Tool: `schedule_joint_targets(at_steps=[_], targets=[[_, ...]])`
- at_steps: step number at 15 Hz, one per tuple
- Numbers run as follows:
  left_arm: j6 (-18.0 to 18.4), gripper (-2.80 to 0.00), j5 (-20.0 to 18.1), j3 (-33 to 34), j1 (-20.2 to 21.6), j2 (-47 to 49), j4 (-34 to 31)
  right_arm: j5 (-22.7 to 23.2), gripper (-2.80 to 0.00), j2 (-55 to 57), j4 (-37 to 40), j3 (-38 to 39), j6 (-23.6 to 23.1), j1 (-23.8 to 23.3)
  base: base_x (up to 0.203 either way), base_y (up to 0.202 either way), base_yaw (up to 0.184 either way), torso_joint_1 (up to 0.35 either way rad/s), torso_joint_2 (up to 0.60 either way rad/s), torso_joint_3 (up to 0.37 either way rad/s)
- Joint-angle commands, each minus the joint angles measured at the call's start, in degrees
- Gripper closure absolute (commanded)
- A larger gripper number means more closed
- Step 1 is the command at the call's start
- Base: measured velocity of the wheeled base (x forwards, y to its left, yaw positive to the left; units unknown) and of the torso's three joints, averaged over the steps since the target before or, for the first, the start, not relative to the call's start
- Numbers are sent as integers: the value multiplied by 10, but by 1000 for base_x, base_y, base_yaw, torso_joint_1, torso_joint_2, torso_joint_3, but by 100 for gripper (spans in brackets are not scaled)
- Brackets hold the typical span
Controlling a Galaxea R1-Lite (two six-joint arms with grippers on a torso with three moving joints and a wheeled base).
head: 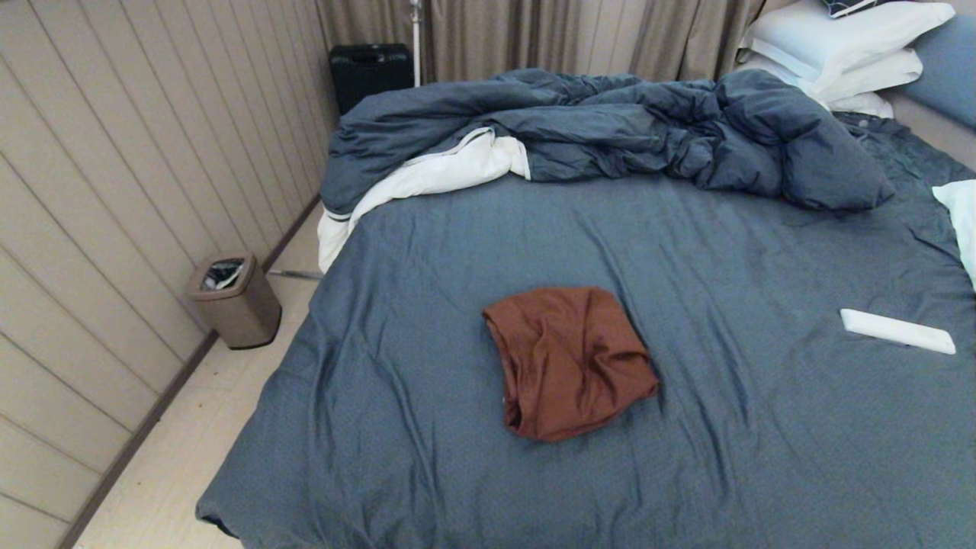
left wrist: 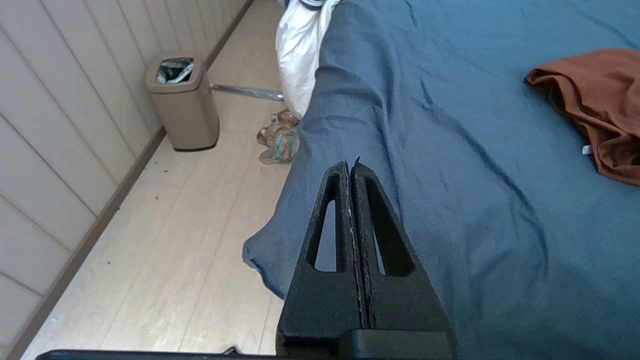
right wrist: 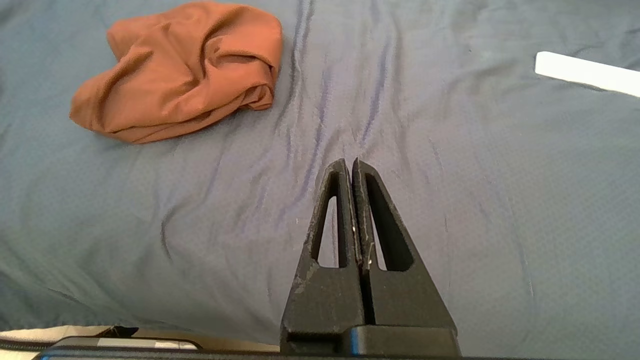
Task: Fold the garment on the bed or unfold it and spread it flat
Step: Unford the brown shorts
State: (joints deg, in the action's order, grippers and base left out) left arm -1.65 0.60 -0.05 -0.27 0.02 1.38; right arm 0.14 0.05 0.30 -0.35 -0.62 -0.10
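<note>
The rust-brown garment lies bunched in a folded heap in the middle of the bed, on the slate-blue sheet. Its waistband and drawstring are hidden in the folds; a small white tag shows at one edge. The left wrist view catches it off to one side, and the right wrist view shows the whole heap. My left gripper hangs shut and empty above the bed's left near corner. The right gripper is shut too, holding nothing, over bare sheet to the right of the garment. Neither arm appears in the head view.
A rumpled dark blue duvet with white lining fills the far half of the bed, white pillows stacked behind. A flat white object lies on the sheet at right. A tan bin and a crumpled cloth sit on the floor.
</note>
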Motion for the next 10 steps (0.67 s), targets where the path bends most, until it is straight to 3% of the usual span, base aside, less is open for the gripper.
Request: schedule_joint_targets(at_steps=[1, 4, 10], targets=[[0, 0, 1, 0, 0, 2, 0, 7, 0, 11, 20, -44, -1, 1, 0, 0, 0, 0, 0, 0], [0, 0, 1, 0, 0, 2, 0, 26, 0, 126, 67, -170, 2, 3, 0, 0, 0, 0, 0, 0], [0, 0, 0, 0, 0, 2, 0, 42, 0, 479, 90, -443, 5, 18, 0, 0, 0, 0, 0, 0]])
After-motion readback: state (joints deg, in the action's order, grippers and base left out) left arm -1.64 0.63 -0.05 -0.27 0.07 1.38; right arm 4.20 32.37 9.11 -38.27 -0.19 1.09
